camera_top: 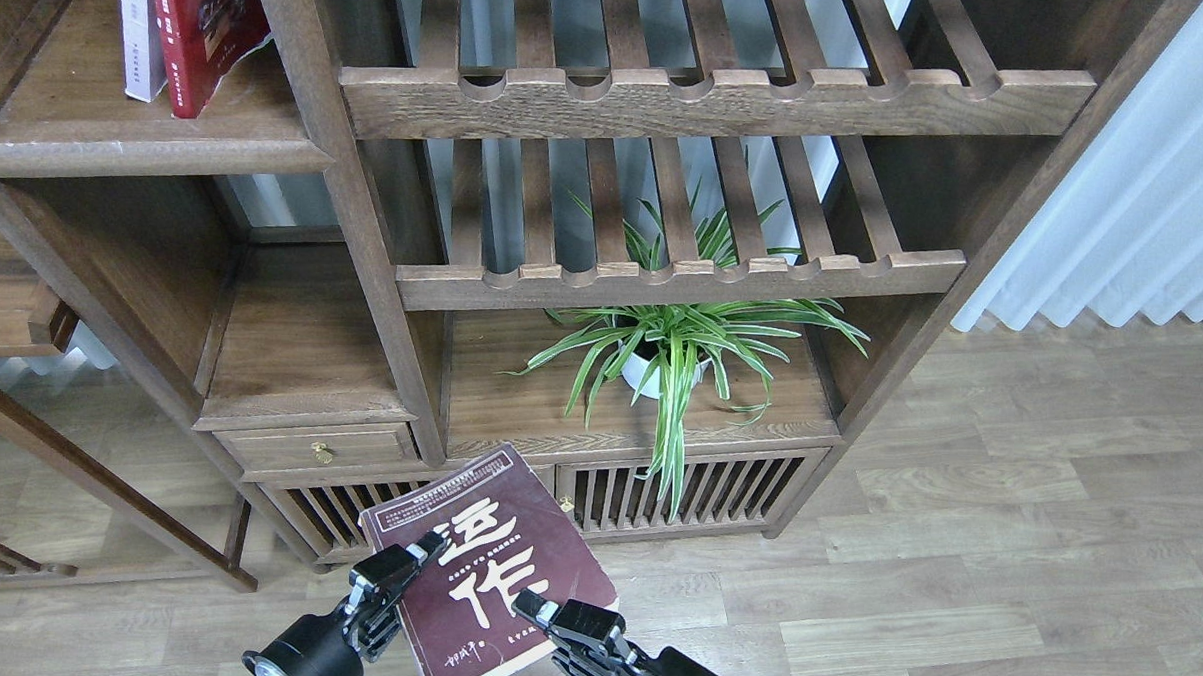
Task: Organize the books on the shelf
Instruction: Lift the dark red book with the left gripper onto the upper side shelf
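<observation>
The dark maroon book [500, 535] with big white Chinese characters is held tilted above the floor at the bottom centre. My right gripper [544, 612] is shut on its lower right edge. My left gripper [405, 569] is at the book's left edge, with one finger [422, 549] lying over the cover; its other finger is hidden. The bright red book [207, 24] and the pale white-lavender book [137, 32] stand side by side on the plank shelf [138, 149] at the top left, the red one leaning.
Two slatted racks with notched rails [710, 100] [674, 277] fill the middle of the unit. A potted spider plant [661, 360] stands below them. A small drawer [317, 450] is lower left, and a white curtain [1147, 197] hangs at right.
</observation>
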You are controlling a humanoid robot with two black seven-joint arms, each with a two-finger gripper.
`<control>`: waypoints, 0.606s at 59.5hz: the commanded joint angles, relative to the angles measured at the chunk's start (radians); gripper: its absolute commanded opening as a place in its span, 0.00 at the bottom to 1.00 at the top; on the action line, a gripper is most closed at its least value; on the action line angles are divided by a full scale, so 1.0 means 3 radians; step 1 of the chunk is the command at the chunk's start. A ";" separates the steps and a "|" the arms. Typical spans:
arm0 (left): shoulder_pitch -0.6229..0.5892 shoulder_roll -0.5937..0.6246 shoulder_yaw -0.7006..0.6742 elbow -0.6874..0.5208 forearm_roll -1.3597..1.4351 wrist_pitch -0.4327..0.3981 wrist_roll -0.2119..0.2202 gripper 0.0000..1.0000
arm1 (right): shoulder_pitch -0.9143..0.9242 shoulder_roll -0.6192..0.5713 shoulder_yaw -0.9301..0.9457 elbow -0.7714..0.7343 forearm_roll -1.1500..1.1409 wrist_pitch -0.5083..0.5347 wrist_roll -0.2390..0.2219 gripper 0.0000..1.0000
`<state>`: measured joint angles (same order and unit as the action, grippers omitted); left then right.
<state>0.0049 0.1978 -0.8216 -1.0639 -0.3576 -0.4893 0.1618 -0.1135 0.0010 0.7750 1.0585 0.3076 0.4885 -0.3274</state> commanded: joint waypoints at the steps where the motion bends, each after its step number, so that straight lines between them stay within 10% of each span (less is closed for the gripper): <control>1: 0.0014 0.0138 -0.0283 -0.0053 0.0026 0.0002 0.0293 0.00 | 0.0000 -0.0003 -0.0001 -0.0005 0.0007 0.0001 0.0002 0.08; 9: 0.0004 0.0337 -0.0559 -0.0252 0.0026 0.0002 0.0452 0.00 | 0.0005 -0.0003 -0.0011 -0.0016 -0.0150 0.0001 -0.0003 0.77; 36: -0.0379 0.1376 -0.1316 -0.0984 0.0052 0.0002 0.0463 0.00 | 0.0000 -0.0003 0.0019 -0.0103 -0.0371 0.0001 0.0028 0.89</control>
<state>-0.0680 0.5694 -1.2081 -1.2924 -0.3505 -0.4888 0.2933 -0.1134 0.0000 0.7814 1.0281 0.1982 0.4889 -0.3191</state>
